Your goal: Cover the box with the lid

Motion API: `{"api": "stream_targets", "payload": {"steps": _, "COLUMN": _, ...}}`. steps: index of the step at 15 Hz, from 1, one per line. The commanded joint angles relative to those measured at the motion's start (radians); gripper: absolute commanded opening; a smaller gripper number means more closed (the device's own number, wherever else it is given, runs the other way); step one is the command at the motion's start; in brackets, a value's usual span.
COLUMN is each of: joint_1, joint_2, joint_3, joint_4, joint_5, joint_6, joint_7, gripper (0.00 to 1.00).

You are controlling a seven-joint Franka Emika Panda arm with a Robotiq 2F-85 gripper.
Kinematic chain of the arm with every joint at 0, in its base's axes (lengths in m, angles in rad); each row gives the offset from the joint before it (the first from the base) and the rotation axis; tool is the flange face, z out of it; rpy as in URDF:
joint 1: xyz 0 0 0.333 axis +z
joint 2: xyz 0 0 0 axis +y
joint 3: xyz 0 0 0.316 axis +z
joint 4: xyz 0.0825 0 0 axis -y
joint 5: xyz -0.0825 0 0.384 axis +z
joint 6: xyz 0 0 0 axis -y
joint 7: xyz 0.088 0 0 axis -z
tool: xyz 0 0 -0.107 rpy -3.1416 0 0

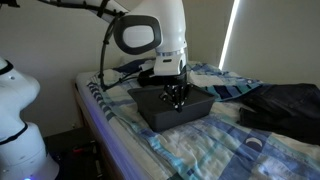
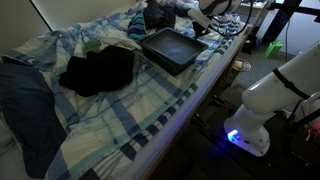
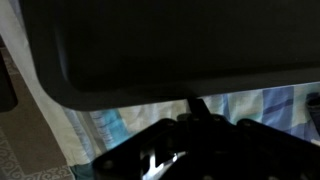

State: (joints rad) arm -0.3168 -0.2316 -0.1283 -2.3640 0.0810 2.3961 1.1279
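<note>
Box point(image 1: 160, 118) sat mid-frame on plaid bedspread point(image 1: 225, 150), near bed edge, within arm's reach. Rimmed top panel, apparently lid point(image 2: 175, 48), seemed seated on it. Gripper point(image 1: 178, 97) hung directly above, probably pressing or checking fit. Jaw shut; hold: could not tell. Dark cloth bundle point(image 2: 100, 70) lay aside, left of centre.

The box point(image 2: 176, 52) is looking dark grey. The blanket point(image 2: 140, 115) is showing blue-white checks. The cloth bundle point(image 2: 98, 70), at the box's nine o'clock, is looking black.
</note>
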Motion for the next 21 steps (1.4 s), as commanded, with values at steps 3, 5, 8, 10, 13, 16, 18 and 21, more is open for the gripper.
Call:
{"api": "stream_targets", "payload": {"steps": 3, "joint_1": 0.024, "joint_2": -0.007, "joint_3": 0.001, "joint_4": 0.013, "joint_5": -0.014, "joint_6": -0.053, "joint_7": 0.025, "gripper": 0.01}}
{"api": "stream_targets", "payload": {"steps": 5, "joint_1": 0.03, "joint_2": -0.007, "joint_3": 0.002, "joint_4": 0.014, "joint_5": -0.014, "joint_6": -0.058, "joint_7": 0.025, "gripper": 0.01}}
{"api": "stream_targets", "payload": {"steps": 8, "joint_1": 0.038, "joint_2": 0.0, "joint_3": 0.007, "joint_4": 0.02, "joint_5": -0.018, "joint_6": -0.062, "joint_7": 0.029, "gripper": 0.01}}
{"api": "stream_targets", "payload": {"steps": 10, "joint_1": 0.043, "joint_2": 0.007, "joint_3": 0.01, "joint_4": 0.023, "joint_5": -0.021, "joint_6": -0.061, "joint_7": 0.03, "gripper": 0.01}}
{"api": "stream_targets", "payload": {"steps": 13, "joint_1": 0.056, "joint_2": 0.019, "joint_3": 0.016, "joint_4": 0.026, "joint_5": -0.02, "joint_6": -0.052, "joint_7": 0.026, "gripper": 0.01}}
{"api": "stream_targets", "payload": {"steps": 16, "joint_1": 0.069, "joint_2": 0.031, "joint_3": 0.027, "joint_4": 0.034, "joint_5": -0.022, "joint_6": -0.05, "joint_7": 0.028, "gripper": 0.01}}
{"api": "stream_targets", "payload": {"steps": 18, "joint_1": 0.066, "joint_2": 0.044, "joint_3": 0.034, "joint_4": 0.024, "joint_5": -0.057, "joint_6": -0.06, "joint_7": 0.057, "gripper": 0.01}}
{"api": "stream_targets", "payload": {"steps": 21, "joint_1": 0.07, "joint_2": 0.07, "joint_3": 0.041, "joint_4": 0.052, "joint_5": -0.101, "joint_6": -0.067, "joint_7": 0.103, "gripper": 0.01}}
